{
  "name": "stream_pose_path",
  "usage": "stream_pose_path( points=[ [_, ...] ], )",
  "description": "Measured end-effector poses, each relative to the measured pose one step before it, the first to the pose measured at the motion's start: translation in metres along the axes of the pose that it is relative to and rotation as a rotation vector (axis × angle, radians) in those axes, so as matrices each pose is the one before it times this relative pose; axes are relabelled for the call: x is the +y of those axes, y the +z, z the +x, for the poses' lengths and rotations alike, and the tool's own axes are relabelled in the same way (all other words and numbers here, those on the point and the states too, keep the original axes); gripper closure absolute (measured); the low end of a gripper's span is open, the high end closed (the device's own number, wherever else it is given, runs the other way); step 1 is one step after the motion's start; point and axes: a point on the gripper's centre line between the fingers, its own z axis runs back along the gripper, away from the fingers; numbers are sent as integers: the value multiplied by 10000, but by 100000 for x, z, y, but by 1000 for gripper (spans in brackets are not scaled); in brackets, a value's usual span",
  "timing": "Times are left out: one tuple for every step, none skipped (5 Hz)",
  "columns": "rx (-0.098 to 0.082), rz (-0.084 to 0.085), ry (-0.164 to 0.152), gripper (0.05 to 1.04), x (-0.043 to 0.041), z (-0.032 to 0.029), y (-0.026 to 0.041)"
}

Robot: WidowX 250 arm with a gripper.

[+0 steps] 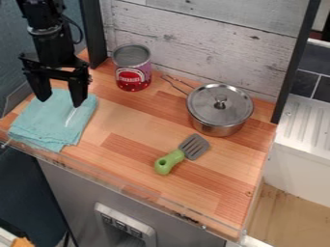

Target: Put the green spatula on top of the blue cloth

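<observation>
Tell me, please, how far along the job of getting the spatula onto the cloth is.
The move itself doesn't look done: the spatula lies on the counter, near the pot. Nothing is in hand; the gripper hangs open over the cloth, which is laid out ready. Left to do: grasp the spatula, carry it across and set it down there.

parted jaws hang over the blue cloth (42, 123); the green spatula (170, 161) lies on the counter (132, 130) near a lidded pot (216, 129), a red can (132, 77) farther back.
</observation>
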Motion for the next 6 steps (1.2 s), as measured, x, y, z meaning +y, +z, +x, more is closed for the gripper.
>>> stream_pose_path(
  points=[
    [281,-73,47,85,-275,-254,-914],
    [158,6,-1337,85,-5238,35,-1191],
    [74,-68,-1377,85,-5234,-277,-597],
    [-73,35,-1292,85,-4776,230,-526],
    [81,386,-1165,85,-4703,-119,-634],
    [-68,195,-16,85,-293,-166,-430]
  ],
)
